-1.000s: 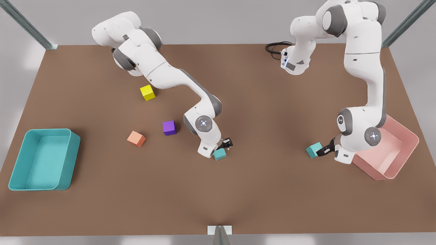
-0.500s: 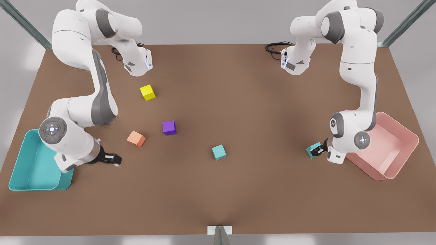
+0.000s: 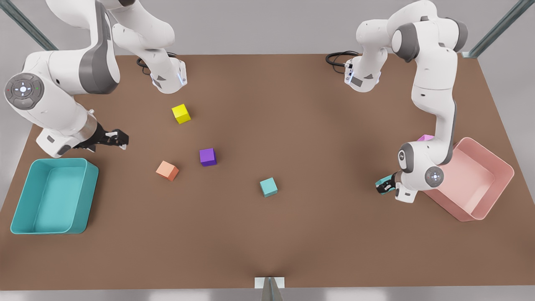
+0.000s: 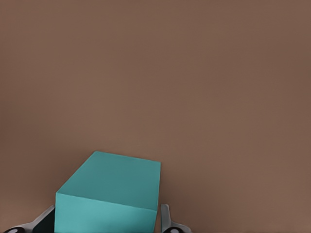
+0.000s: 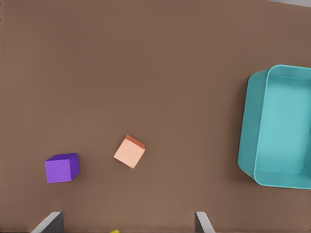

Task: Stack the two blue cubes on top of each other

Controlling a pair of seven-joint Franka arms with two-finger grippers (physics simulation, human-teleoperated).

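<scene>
**Teal cubes: one gripped, one loose**

Teal cube one (image 3: 268, 187) sits alone mid-tabletop, nearer the front edge. Teal cube two (image 3: 381, 182) you hold clamped in your left gripper (image 3: 383, 187), beside the pink bin (image 3: 493, 167) near the front view's right edge. Your right gripper (image 3: 119, 140), fingers apart, hangs above the table near the teal bin (image 3: 90, 190), over the orange cube (image 5: 129, 151) and purple cube (image 5: 61, 168).

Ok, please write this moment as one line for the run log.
left gripper: shut on teal cube, beside pink bin | right gripper: open, holds nothing, near teal bin | second teal cube: mid-table | stack: not done
</scene>
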